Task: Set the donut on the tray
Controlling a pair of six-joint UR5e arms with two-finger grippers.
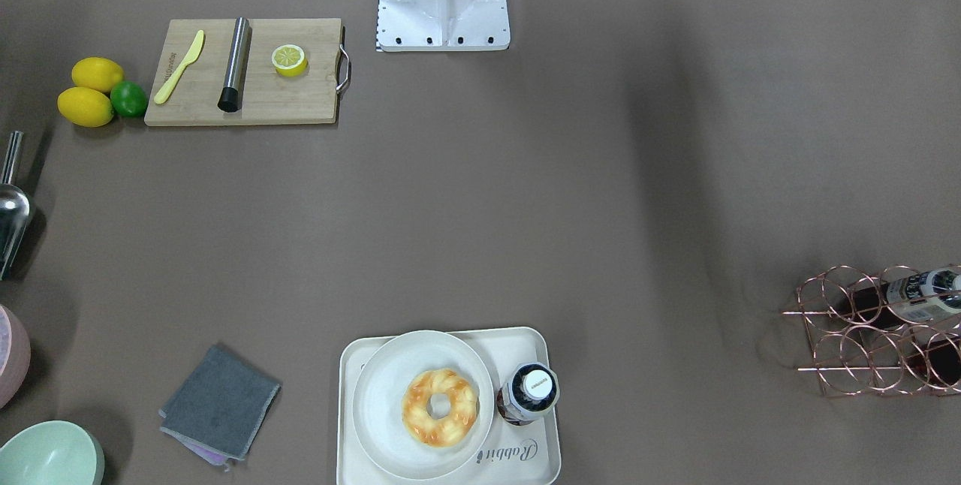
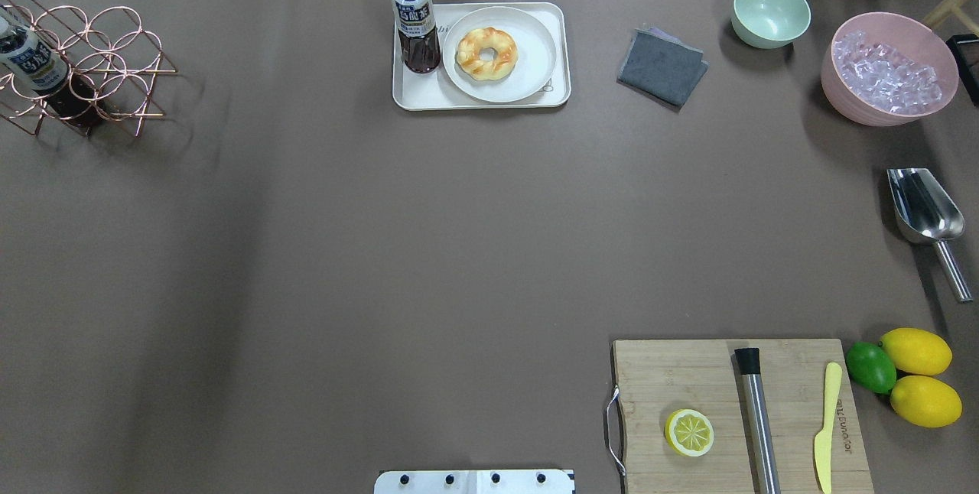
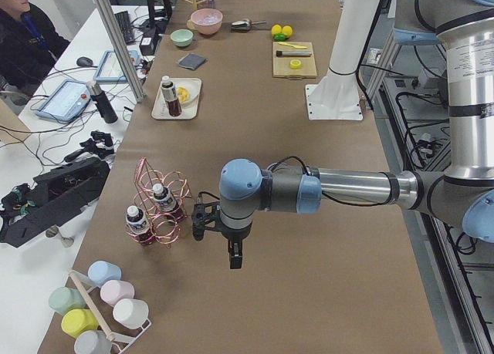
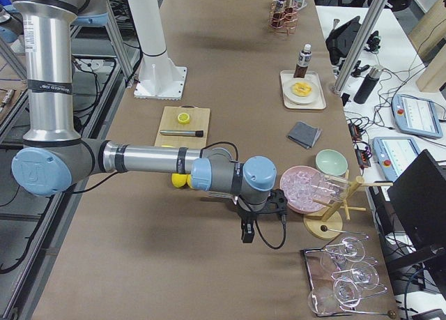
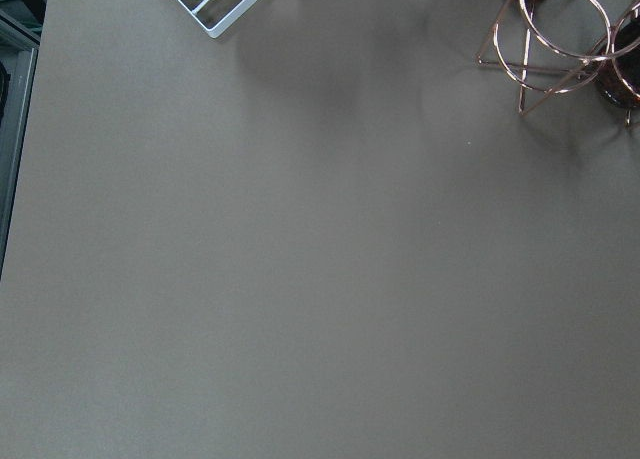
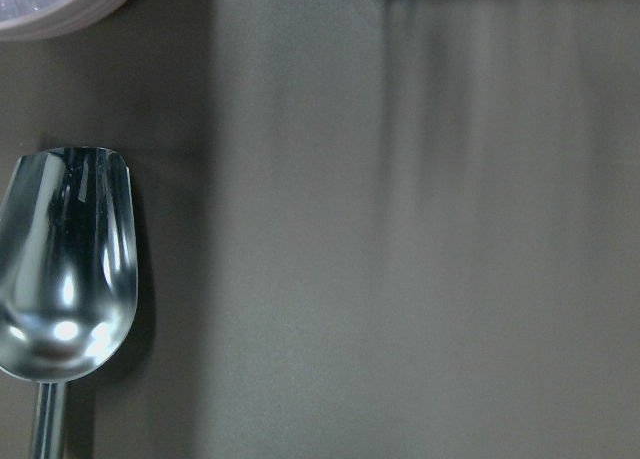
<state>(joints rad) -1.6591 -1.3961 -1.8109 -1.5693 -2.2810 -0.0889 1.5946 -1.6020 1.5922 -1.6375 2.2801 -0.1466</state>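
Observation:
The donut (image 1: 441, 406) is a golden-orange twisted ring. It lies on a round off-white plate (image 1: 390, 387) that rests on the cream tray (image 1: 542, 462), next to a dark bottle (image 1: 529, 393). The donut (image 2: 486, 53) and tray (image 2: 417, 93) also show at the far middle of the overhead view. My left gripper (image 3: 233, 257) hangs over bare table near the wire rack, far from the tray. My right gripper (image 4: 246, 235) hangs near the pink bowl, also far away. Both show only in the side views, so I cannot tell whether they are open or shut.
A wooden cutting board (image 2: 688, 372) holds a halved lemon (image 2: 689, 432), a steel muddler and a yellow knife. Two lemons and a lime (image 2: 870, 366) lie beside it. A steel scoop (image 2: 923, 206), pink ice bowl (image 2: 887, 69), green bowl (image 2: 770, 13), grey cloth (image 2: 661, 66) and copper bottle rack (image 2: 80, 66) stand around.

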